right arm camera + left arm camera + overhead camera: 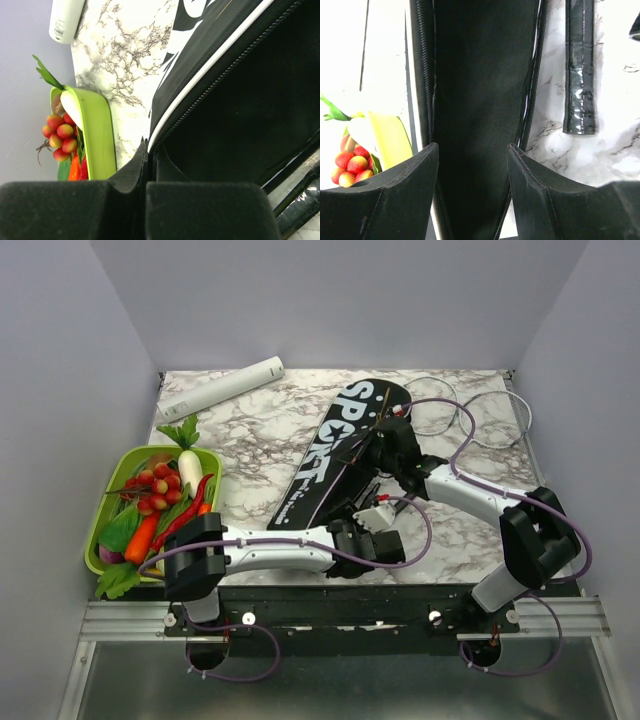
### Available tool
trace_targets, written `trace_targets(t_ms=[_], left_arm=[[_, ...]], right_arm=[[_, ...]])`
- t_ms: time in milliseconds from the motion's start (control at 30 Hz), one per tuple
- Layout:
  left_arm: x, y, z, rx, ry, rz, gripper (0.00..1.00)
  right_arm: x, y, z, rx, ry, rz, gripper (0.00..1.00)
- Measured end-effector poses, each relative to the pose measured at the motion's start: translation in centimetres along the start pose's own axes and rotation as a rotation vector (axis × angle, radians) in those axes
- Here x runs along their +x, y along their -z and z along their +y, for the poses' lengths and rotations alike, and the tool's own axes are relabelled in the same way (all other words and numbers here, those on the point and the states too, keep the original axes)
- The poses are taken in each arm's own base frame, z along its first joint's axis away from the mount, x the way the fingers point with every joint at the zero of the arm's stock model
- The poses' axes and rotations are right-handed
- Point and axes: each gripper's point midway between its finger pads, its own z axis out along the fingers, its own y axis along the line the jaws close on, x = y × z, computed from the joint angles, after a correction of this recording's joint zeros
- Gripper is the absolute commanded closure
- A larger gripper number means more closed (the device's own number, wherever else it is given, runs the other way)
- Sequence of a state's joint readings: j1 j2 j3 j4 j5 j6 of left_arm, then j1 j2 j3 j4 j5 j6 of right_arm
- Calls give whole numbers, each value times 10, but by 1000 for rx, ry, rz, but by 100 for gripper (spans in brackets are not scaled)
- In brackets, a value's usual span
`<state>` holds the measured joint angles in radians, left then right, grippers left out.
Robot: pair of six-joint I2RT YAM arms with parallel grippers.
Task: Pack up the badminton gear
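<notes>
The top camera looks steeply down from the near edge across the whole bench; both wrist cameras hang close over the black bag (each glimpsing the green tray too).

At centre, the bag on a diagonal; tray to its left, tube behind at far left.

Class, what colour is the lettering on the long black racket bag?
White, on the long black fabric racket bag; clearest in the top external view.

A black bag lettered SPORT lies diagonally on the marble bench. The right hand sits at its wide end, the left hand near its narrow end.
</notes>
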<state>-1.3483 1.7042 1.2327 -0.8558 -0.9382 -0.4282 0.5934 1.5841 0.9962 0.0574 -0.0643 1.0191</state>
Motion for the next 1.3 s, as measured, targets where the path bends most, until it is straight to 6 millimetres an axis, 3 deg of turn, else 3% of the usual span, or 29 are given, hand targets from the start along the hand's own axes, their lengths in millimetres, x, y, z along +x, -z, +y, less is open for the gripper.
trace_targets(t_ms=[167, 333, 467, 700, 1300], left_arm=[[-8, 23, 5, 22, 47, -60, 39], [-21, 50, 26, 87, 172, -141, 39], [-18, 56, 37, 101, 218, -166, 37], [-8, 46, 25, 99, 186, -148, 35], [-7, 2, 14, 83, 219, -110, 35]], right_arm=[[-1, 0, -2, 3, 5, -2, 99], [-1, -5, -11, 25, 16, 2, 99], [1, -7, -16, 41, 16, 11, 99], [1, -7, -16, 49, 21, 17, 99], [2, -5, -10, 29, 42, 44, 99]])
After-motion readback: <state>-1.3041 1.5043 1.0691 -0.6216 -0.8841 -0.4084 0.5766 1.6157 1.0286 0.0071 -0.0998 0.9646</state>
